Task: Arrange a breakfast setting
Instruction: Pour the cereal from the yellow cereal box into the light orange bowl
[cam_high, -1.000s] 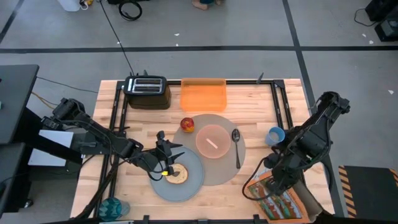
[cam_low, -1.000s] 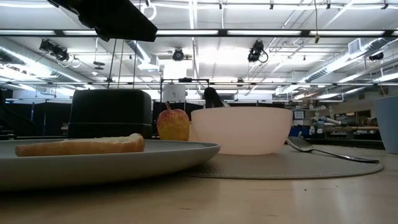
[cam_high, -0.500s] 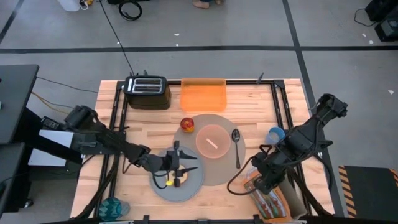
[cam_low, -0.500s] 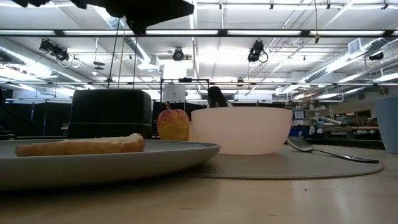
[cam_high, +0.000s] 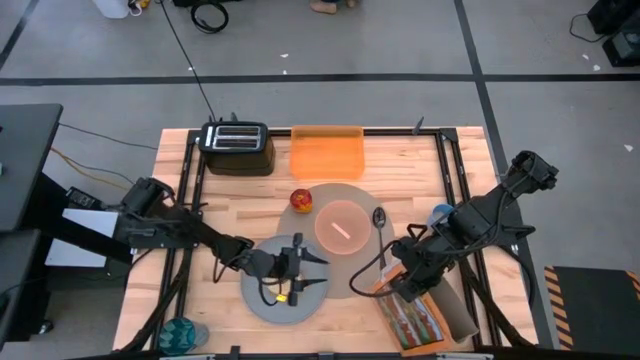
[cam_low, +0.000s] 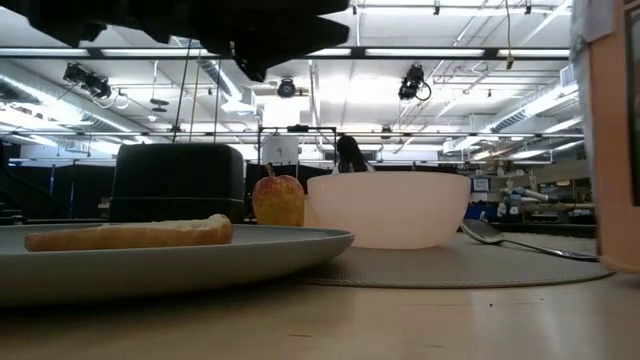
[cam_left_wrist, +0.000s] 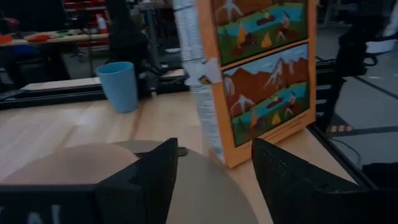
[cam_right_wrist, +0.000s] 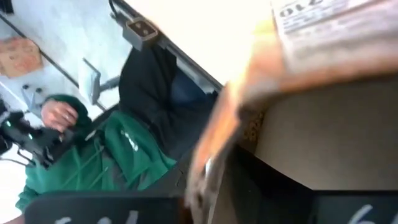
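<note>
Over the grey plate (cam_high: 262, 298) at the desk's (cam_high: 420, 175) near left, the left gripper (cam_high: 301, 271) is hanging with its fingers apart and empty, well above the browned bagel (cam_low: 128, 233), which is lying flat on the plate and looking stiff, dry and light; taking it across its outer edge would likely suit. The red apple (cam_high: 301, 200), pink bowl (cam_high: 343, 226) and spoon (cam_high: 380, 232) are sitting on the placemat (cam_high: 372, 272). Further right, the right gripper (cam_high: 415, 272) is holding a cereal box (cam_left_wrist: 252, 68) upright near the blue cup (cam_left_wrist: 119, 86), fingers seemingly clamped on it. The carton is probably light and crushable, so a gentle hold across its narrow sides is best.
</note>
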